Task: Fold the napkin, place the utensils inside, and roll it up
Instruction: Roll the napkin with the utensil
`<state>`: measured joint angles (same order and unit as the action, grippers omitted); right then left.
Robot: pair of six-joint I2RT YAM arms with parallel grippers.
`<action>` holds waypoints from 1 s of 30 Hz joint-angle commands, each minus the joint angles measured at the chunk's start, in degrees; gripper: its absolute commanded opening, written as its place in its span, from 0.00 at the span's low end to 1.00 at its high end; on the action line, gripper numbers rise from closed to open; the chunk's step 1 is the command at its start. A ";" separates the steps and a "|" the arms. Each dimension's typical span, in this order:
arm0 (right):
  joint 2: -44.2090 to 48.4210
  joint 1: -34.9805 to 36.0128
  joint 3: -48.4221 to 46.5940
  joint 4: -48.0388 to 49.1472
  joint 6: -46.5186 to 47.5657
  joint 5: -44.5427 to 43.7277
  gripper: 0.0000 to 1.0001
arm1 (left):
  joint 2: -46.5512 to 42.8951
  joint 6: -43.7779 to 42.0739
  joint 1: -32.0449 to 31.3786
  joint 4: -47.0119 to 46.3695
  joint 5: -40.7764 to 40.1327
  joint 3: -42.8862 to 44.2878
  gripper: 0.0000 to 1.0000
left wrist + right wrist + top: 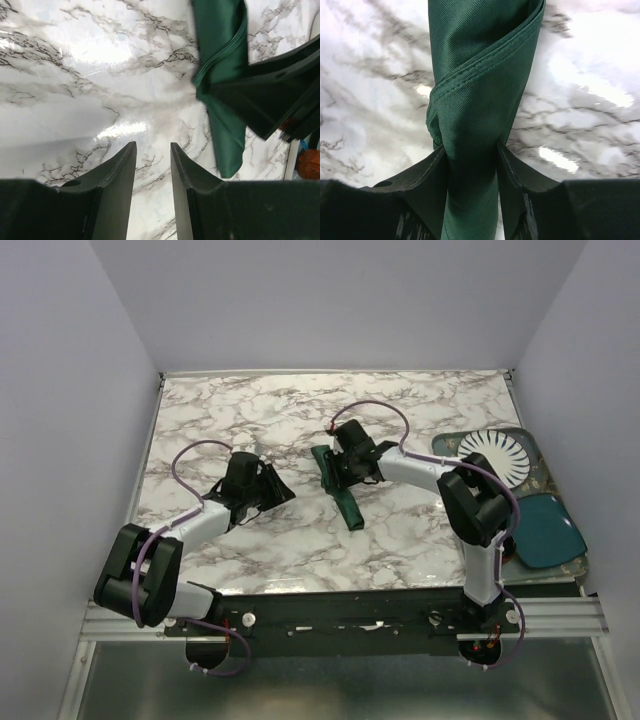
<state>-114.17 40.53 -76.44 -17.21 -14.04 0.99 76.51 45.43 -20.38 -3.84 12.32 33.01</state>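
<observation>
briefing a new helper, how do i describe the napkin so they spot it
Near the middle of the marble table is a long dark green roll of cloth, the napkin, with the right gripper closed on it. It is the only cloth there; the teal dish at the right edge is square with rounded corners.

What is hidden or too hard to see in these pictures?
Fork: in no view; the rolled napkin may hide it, cannot tell.
Napkin's middle, top view: under the right hand.
Napkin's ends, right wrist view: cut off by top and bottom edges.
Teal dish, top view: left part behind the right arm.
Orange thing, left wrist view: blurred, cut by the right edge.
</observation>
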 commanded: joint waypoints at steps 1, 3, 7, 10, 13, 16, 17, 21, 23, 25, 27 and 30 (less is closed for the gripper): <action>-2.99 -3.80 3.14 -3.18 -1.16 1.64 0.49 | 1.71 0.54 -0.80 -2.76 2.89 0.56 0.42; -2.90 -4.06 3.14 -3.44 -1.69 0.68 0.49 | 1.80 0.54 -0.89 -2.76 2.89 0.82 0.42; -2.99 -6.25 2.79 -5.98 -2.83 0.76 0.49 | 1.36 0.54 -0.98 -2.76 3.33 1.26 0.41; -2.46 -9.06 2.79 -7.83 -2.66 0.86 0.49 | 1.19 0.62 -1.06 -2.76 3.59 1.44 0.42; -2.37 -11.17 1.04 -10.38 -2.04 1.90 0.49 | 1.27 0.63 -1.33 -2.84 3.94 1.88 0.42; -2.90 -13.37 -1.06 -12.49 -2.04 3.22 0.49 | 1.27 0.71 -1.33 -2.93 4.29 2.32 0.41; -3.07 -14.25 -1.86 -13.97 -1.78 3.22 0.49 | 1.27 0.71 -1.41 -2.93 4.29 2.40 0.41; -5.35 -16.88 -6.60 -16.88 -1.08 3.22 0.49 | 0.92 0.80 -1.68 -3.02 4.56 2.58 0.41; -6.85 -19.25 -10.02 -19.25 -0.81 4.36 0.49 | 1.01 0.80 -1.68 -3.02 4.73 2.67 0.41; -8.78 -20.58 -12.14 -20.58 -0.29 4.19 0.49 | 0.84 0.80 -1.68 -3.02 5.00 2.76 0.41; -9.84 -22.60 -15.30 -22.68 -0.02 4.10 0.49 | 0.92 0.80 -1.68 -3.02 5.09 2.76 0.41; -11.16 -25.50 -19.33 -24.27 -0.19 4.54 0.50 | 1.10 0.80 -1.68 -3.19 5.26 2.76 0.42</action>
<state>-121.58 19.11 -91.42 -34.11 -15.49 6.13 78.11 46.13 -21.85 -6.00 16.21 34.28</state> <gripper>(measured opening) 0.491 0.415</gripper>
